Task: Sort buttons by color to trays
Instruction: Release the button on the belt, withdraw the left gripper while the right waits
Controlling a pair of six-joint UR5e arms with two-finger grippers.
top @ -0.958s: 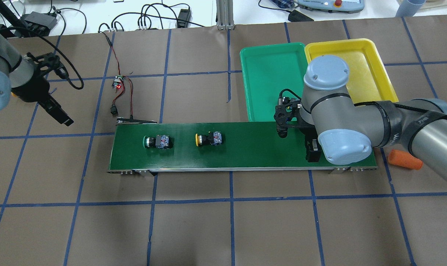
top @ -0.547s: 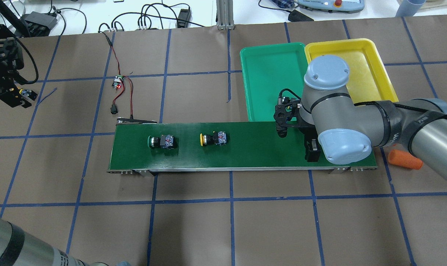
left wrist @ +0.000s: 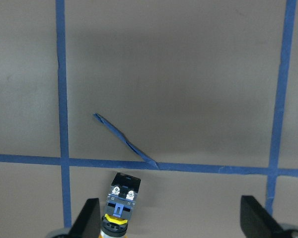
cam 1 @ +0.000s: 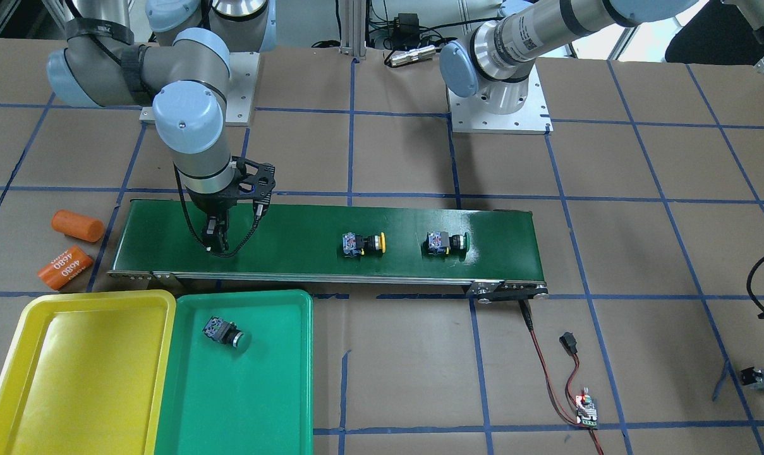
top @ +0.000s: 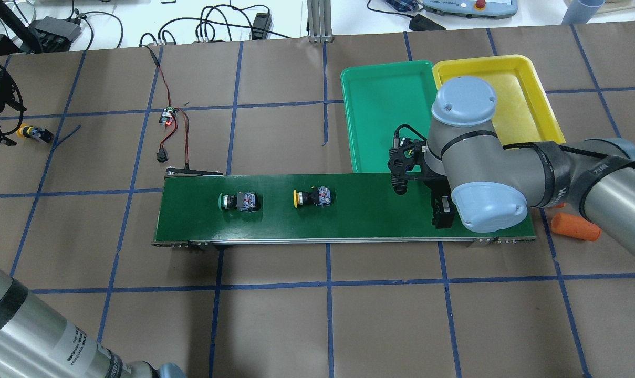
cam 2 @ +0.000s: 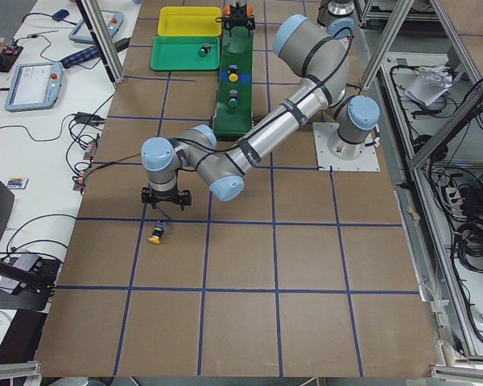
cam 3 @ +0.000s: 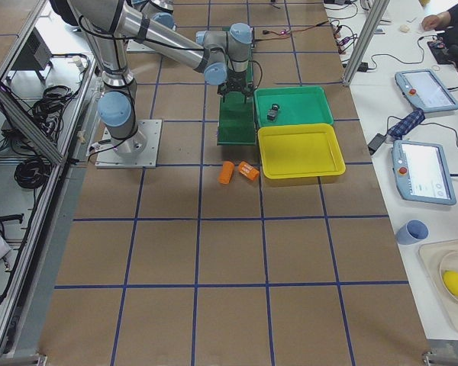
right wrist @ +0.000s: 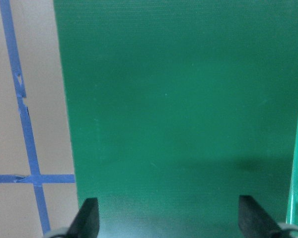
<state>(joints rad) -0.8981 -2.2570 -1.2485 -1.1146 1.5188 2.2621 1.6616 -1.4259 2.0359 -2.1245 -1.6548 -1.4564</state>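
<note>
- Your left fingers (left wrist: 172, 213) have swung out to 9 o'clock of the bench (top: 349, 325) in the overhead view. They are wide apart and hold nothing; the stray yellow button (left wrist: 120, 206) lies on the table, well below the fingers.
- The green belt button (top: 237, 201) and the yellow belt button (top: 312, 197) have ridden a little toward 3 o'clock, nearer the right fingers (right wrist: 169, 213), which wait wide apart and empty over the belt (top: 370, 210).
- I judge the sorting is at an early stage: one green button (cam 1: 224, 333) lies in the green tray (cam 1: 261, 392), and the yellow tray (cam 1: 72, 379) has none.
- The three loose buttons lie roughly from 9 to 3 o'clock, caps at 9.
</note>
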